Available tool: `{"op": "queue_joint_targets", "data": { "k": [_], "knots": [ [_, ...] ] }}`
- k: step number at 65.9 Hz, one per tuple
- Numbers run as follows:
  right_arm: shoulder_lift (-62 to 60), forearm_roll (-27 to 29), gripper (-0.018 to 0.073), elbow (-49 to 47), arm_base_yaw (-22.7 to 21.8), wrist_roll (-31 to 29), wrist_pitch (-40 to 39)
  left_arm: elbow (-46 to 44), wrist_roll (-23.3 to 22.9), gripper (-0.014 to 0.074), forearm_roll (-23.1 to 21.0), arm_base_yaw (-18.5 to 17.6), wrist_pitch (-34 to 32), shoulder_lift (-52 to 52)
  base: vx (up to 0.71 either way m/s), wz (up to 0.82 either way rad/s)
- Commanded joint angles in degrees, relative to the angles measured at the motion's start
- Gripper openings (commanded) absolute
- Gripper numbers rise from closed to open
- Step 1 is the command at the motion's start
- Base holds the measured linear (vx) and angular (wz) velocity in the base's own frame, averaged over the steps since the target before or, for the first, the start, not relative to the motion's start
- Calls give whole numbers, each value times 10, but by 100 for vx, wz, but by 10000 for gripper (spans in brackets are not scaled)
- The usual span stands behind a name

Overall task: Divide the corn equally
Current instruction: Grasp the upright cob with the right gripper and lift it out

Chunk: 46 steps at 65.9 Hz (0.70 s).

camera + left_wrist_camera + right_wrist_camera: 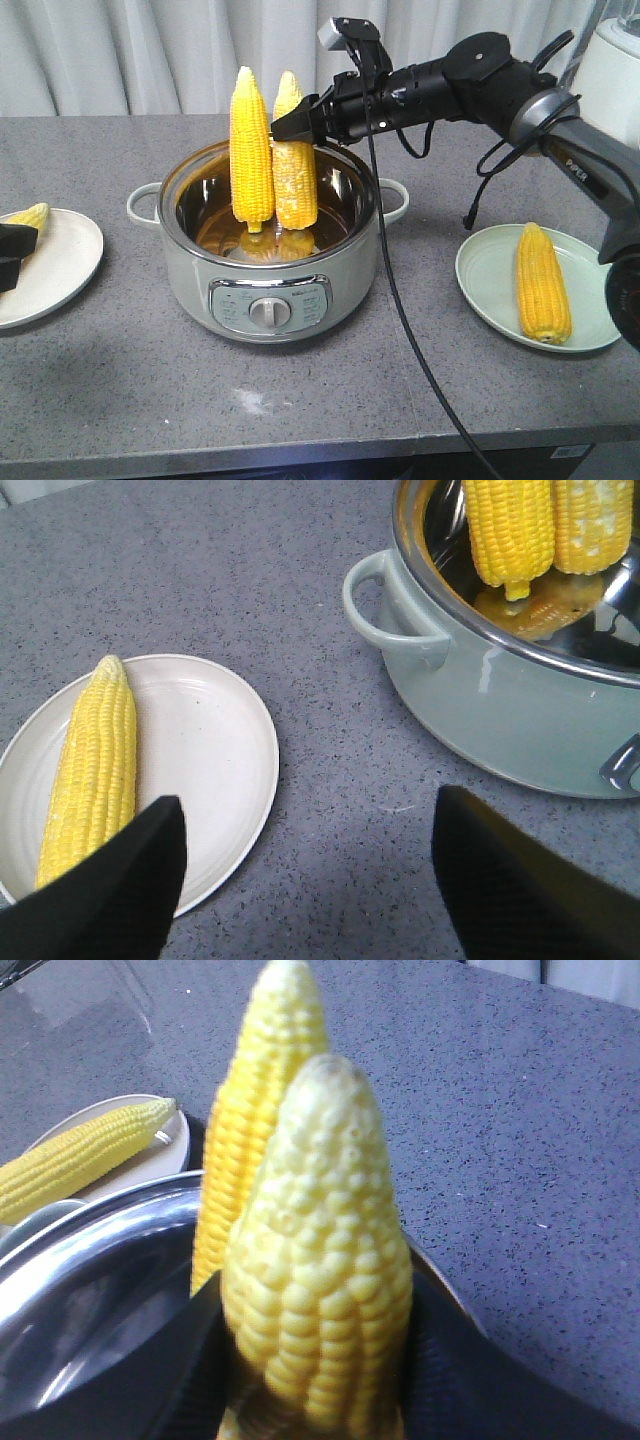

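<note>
Two corn cobs stand upright in the pot (345, 270). My right gripper (292, 126) (318, 1360) is shut on the right cob (296, 185) (320, 1250), which has pale patches, with a black finger on each side. The other cob (250, 150) (250, 1120) stands free just left of it. A third cob (543, 283) lies on the pale green plate (490, 285) at the right. A fourth cob (92, 770) (30, 215) lies on the white plate (210, 750) at the left. My left gripper (310, 880) (12, 255) hovers open by that plate's near edge, holding nothing.
The pot is a pale green electric cooker with side handles (385, 615) and a front dial (268, 313), standing mid-table on the grey speckled counter (120, 390). A black cable (400, 300) hangs from the right arm across the pot's right side. A curtain closes the back.
</note>
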Motion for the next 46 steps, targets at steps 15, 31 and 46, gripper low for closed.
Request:
{"op": "queue_joint_targets", "data": {
  "k": [15, 31, 46],
  "knots": [
    [-116, -41, 228, -18, -36, 133, -8, -15, -1, 507, -8, -4, -33, -9, 0, 0],
    [-202, -212, 228, -18, -21, 228, 10, -15, -1, 507, -8, -4, -33, -9, 0, 0],
    [-293, -380, 228, 38, 43, 297, 24, -15, -1, 507, -8, -4, -32, -9, 0, 0]
  ]
}}
